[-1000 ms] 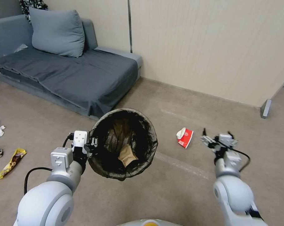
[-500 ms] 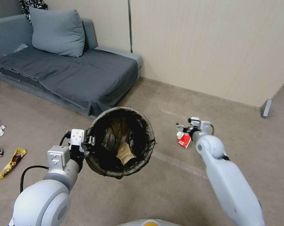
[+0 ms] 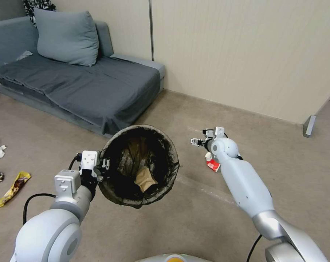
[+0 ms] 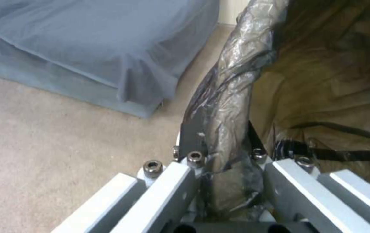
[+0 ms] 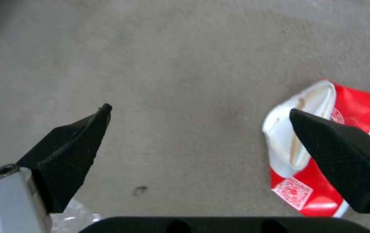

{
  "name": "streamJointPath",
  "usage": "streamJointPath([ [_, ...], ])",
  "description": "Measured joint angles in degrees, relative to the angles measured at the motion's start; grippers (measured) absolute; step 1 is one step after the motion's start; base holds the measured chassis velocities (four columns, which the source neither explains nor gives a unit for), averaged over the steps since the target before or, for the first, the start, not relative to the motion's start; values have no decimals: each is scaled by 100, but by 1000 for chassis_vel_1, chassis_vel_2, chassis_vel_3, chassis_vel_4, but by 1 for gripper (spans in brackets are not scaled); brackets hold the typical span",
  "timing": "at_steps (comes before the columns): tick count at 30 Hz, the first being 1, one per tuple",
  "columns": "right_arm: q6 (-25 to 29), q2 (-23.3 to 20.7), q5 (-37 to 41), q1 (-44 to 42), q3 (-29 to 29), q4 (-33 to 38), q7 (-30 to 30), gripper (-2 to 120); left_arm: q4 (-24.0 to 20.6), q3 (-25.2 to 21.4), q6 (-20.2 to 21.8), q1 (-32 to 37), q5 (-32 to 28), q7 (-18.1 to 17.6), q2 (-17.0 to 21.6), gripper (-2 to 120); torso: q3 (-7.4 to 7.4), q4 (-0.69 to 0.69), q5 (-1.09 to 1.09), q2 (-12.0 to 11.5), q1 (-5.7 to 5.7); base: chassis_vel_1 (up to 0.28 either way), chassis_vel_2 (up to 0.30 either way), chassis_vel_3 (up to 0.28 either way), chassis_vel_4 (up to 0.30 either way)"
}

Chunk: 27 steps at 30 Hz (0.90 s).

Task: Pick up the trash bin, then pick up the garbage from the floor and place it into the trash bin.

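From the head we look forward and down, far back, over the floor [image 3: 194, 218] toward the sofa [image 3: 81, 83]. The left wrist camera sits very close to the trash bin [image 4: 232, 97] rim and faces along it toward the sofa. The right wrist camera looks down at the floor, close to the red-and-white carton [image 5: 323, 145]. The head view also shows the bin and carton.

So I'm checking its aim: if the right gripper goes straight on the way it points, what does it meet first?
Probably bare floor. The open right gripper points down at the carpet, and the red-and-white carton lies under one fingertip, not centred between them; depth is unclear.
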Motion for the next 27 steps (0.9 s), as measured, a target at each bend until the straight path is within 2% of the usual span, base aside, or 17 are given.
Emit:
streamJointPath([
  [3, 228, 147, -452, 220, 136, -812, -190, 100, 1, -7, 0, 27, 40, 2, -21, 0, 0, 1, 1, 0, 0, 0, 0, 0, 0],
  [6, 348, 160, -579, 250, 296, -1102, -172, 100, 15, -10, 0, 22, 44, 14, -27, 0, 0, 0, 2, 0, 0, 0, 0, 0, 0],
  [15, 630, 45, -490, 321, 551, -1539, -42, 100, 91, 58, 0, -25, 67, 28, -33, 0, -1, -1, 2, 0, 0, 0, 0, 0, 0],
  [27, 987, 123, -467, 486, 650, -2262, -123, 100, 152, 34, 0, -143, 22, 43, 19, 0, -1, 1, 1, 0, 0, 0, 0, 0, 0],
])
